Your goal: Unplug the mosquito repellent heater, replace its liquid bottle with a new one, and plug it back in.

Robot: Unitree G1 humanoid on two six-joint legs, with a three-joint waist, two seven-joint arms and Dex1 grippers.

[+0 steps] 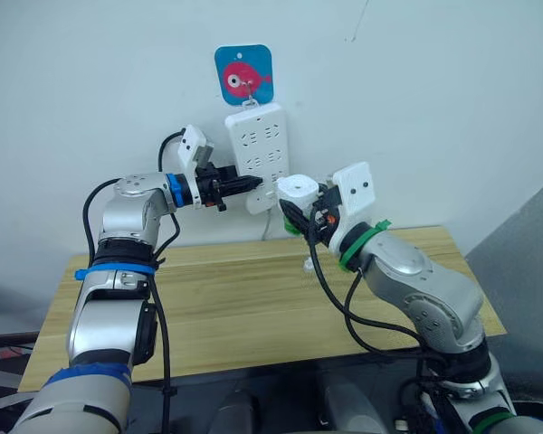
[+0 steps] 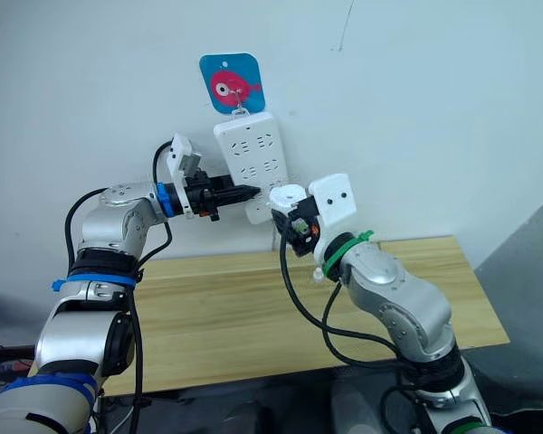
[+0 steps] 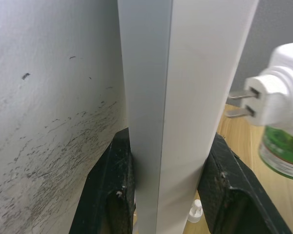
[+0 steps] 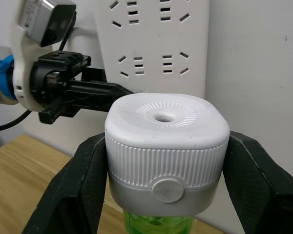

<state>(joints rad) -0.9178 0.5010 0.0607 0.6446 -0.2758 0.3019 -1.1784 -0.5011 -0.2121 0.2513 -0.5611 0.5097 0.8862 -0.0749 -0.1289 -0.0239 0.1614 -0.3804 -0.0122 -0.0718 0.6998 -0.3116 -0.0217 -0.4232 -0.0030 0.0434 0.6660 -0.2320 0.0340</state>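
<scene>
Showing the right gripper [image 1: 294,215] clamped on the mosquito repellent heater [image 4: 167,152], held just off the wall-hung power strip [image 1: 260,154], whose edge the left gripper [image 1: 251,183] pinches.

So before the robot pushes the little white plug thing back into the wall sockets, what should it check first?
1. Right hand grips the small rounded white plastic mosquito repellent heater: ok.
2. Green liquid bottle sits under the heater: ok; whether it is the new one, cannot tell.
3. Two metal prongs are bare and point toward the tall white plastic power strip: ok.
4. Left hand clamps the strip's edge to steady it: ok.
5. Prongs lined up with a socket: cannot tell.
6. Small white cap lies loose on the wooden table: not ok if it gets in the way.
</scene>
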